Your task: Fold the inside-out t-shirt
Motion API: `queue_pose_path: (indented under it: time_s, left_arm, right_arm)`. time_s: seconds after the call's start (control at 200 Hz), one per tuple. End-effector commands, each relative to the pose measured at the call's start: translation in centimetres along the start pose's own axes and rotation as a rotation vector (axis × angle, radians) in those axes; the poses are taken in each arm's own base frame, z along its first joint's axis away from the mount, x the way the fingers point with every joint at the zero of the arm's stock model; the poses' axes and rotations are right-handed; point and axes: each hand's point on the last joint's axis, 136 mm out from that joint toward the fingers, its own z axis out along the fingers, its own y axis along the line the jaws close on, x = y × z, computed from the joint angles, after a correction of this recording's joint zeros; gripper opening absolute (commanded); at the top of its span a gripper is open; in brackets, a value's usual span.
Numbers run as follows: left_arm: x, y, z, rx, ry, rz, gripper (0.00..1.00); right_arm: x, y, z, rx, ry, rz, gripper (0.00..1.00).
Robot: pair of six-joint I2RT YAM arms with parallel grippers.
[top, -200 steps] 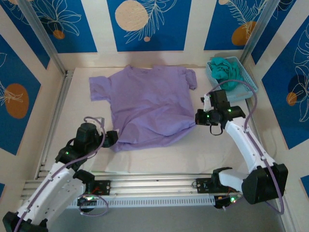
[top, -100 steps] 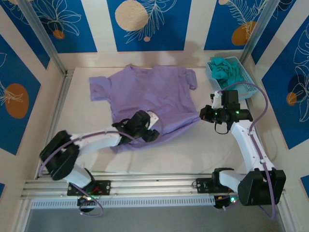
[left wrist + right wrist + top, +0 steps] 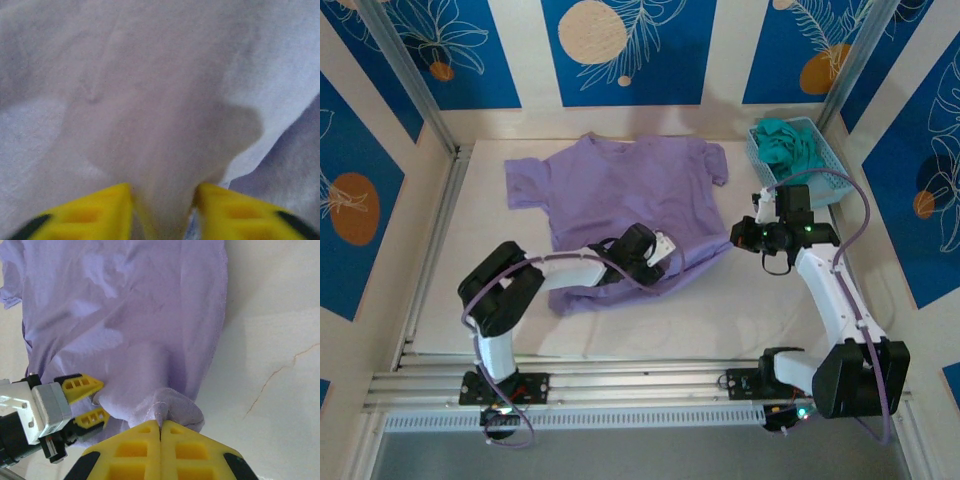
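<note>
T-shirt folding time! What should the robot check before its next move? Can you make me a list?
1. Right jaws shut on a bottom corner of the t-shirt: ok.
2. Left jaws have cloth between them: ok.
3. Left jaws are closing on just one layer: cannot tell.
4. Top half of the t-shirt lies spread on the table: ok.
5. Green clothes sit in the basket, apart from the t-shirt: ok.

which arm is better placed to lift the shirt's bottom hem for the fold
Right, probably: the right gripper is pinched shut on the t-shirt at its hem corner, while the left gripper is still closing on a bunch further along the hem, arm stretched across.
</note>
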Motion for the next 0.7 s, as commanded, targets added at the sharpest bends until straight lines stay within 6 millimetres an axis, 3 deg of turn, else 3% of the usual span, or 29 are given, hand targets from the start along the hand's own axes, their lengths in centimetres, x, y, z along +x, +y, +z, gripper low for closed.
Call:
queue_pose_path:
  time_s: [0.0,0.05,0.125,0.165,0.255,0.455,0.555,0.69]
  left_arm:
    - [-2.6,0.1,-0.7,0.019,-0.058,-0.004,0.02]
    - [-3.4,0.1,-1.7,0.026,-0.089,-0.040,0.00]
    - [-4.4,0.3,-3.4,0.050,-0.133,-0.105,0.00]
    - [-4.6,0.4,-4.1,0.069,-0.139,-0.141,0.00]
    - [-4.9,1.0,-5.5,0.095,-0.146,-0.211,0.00]
    - [-5.7,2.6,-8.4,0.220,-0.187,-0.395,0.00]
    - [-6.6,2.9,-9.9,0.282,-0.198,-0.450,0.00]
    - [-7.5,3.6,-12.0,0.299,-0.186,-0.490,0.00]
  right_arm:
    - [-0.9,-0.4,0.4,0.039,-0.022,0.006,0.00]
    - [-1.5,-1.9,0.4,0.129,-0.044,0.019,0.10]
    - [-2.4,-3.3,0.1,0.278,-0.090,-0.001,0.35]
    - [-2.8,-2.5,0.0,0.310,-0.128,-0.071,0.47]
    - [-2.0,2.6,0.7,0.187,-0.207,-0.313,0.75]
    - [4.9,11.1,2.7,-0.253,-0.236,-0.629,0.72]
    - [8.5,13.2,4.3,-0.363,-0.281,-0.764,0.72]
    - [12.5,15.2,8.4,-0.399,-0.273,-0.977,0.71]
